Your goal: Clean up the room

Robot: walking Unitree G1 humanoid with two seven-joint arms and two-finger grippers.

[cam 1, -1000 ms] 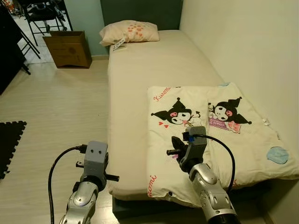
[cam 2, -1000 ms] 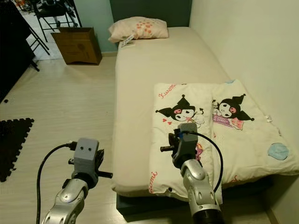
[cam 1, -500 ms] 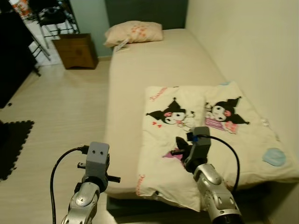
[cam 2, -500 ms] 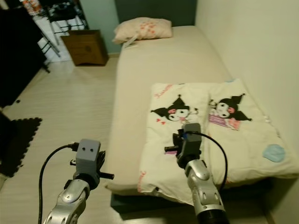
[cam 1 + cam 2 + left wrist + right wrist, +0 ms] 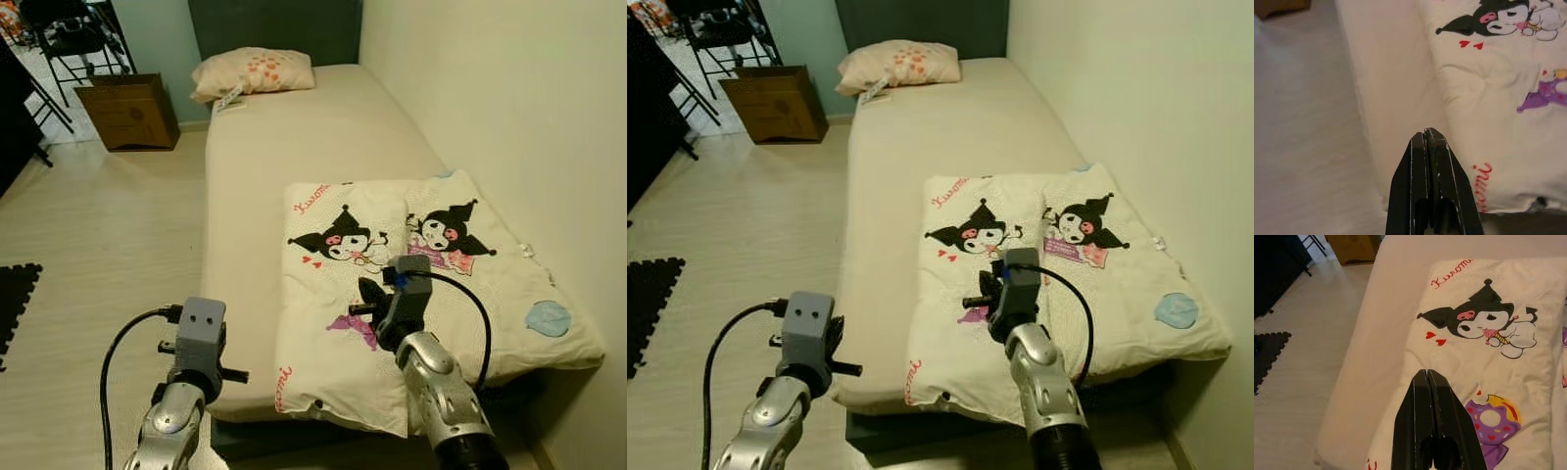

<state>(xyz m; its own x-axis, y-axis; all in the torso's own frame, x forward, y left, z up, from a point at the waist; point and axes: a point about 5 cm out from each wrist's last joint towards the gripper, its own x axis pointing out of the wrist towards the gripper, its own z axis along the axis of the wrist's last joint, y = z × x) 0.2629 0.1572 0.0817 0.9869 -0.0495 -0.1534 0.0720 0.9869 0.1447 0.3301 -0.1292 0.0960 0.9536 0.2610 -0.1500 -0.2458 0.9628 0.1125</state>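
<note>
A cream folded blanket printed with black cartoon characters (image 5: 411, 284) is spread on the near right part of the beige bed (image 5: 294, 147). The right gripper (image 5: 1432, 382) is held above it, fingers pressed together. The left gripper (image 5: 1428, 142), also closed and empty, is held over the bed's near left edge. A peach pillow (image 5: 253, 70) lies at the far end.

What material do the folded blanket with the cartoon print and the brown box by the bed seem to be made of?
The folded blanket looks like soft padded fabric, matte, judging by its puffy folds and stitched dimples. The brown box looks like plain cardboard: dull tan faces and an open top; the view is too small to be certain.
</note>
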